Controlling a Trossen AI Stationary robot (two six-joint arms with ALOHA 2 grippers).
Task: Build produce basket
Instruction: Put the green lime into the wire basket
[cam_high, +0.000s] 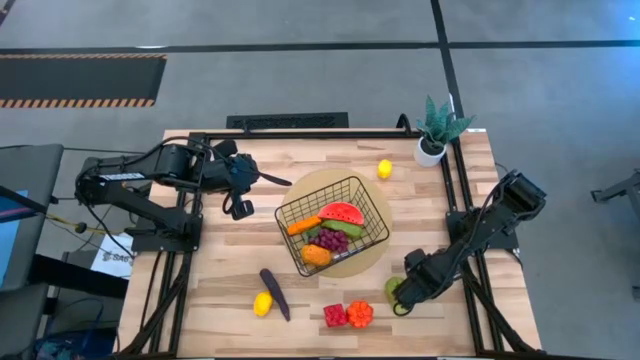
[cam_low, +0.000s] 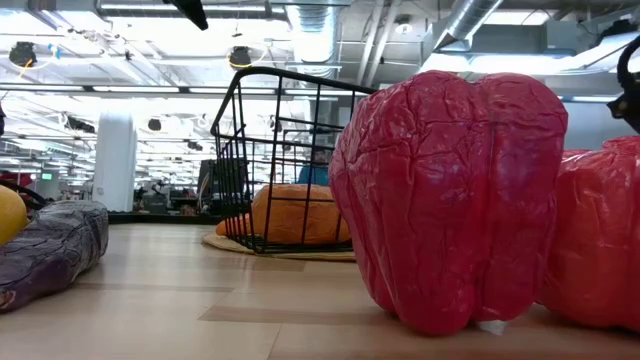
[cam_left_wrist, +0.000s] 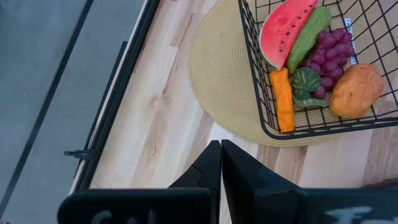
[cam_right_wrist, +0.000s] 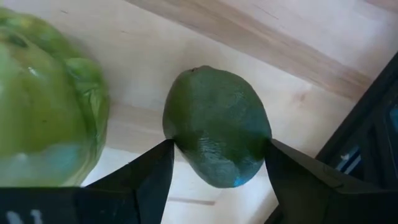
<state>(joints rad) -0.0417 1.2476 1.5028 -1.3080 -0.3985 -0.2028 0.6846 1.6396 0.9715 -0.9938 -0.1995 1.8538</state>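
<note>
The black wire basket (cam_high: 333, 225) stands on a round tan mat (cam_high: 370, 195) and holds a watermelon slice (cam_left_wrist: 286, 31), grapes, a carrot, an orange and green pieces. On the near part of the table lie a purple eggplant (cam_high: 275, 293), a lemon (cam_high: 262, 304), a red pepper (cam_high: 335, 315) and an orange pepper (cam_high: 360, 313). Another lemon (cam_high: 384, 169) lies beyond the mat. My right gripper (cam_right_wrist: 217, 155) is low by the right near edge, part open around a dark green avocado (cam_right_wrist: 216, 124), with a lighter green fruit (cam_right_wrist: 46, 99) beside it. My left gripper (cam_left_wrist: 221, 163) is shut and hovers left of the basket. My right gripper has the avocado between its two open fingers, one finger (cam_right_wrist: 158, 165) on each side of its wider end (cam_right_wrist: 211, 155). The fingers slant down at it from the table's right side. The avocado appears to rest on the tabletop, beside the lighter green fruit.
A potted green plant (cam_high: 437, 130) stands at the far right corner. Black frame rails (cam_high: 460, 200) run along the table's left, right and far edges. The low view is mostly filled by the red pepper (cam_low: 450, 190), with the basket (cam_low: 290, 160) behind it.
</note>
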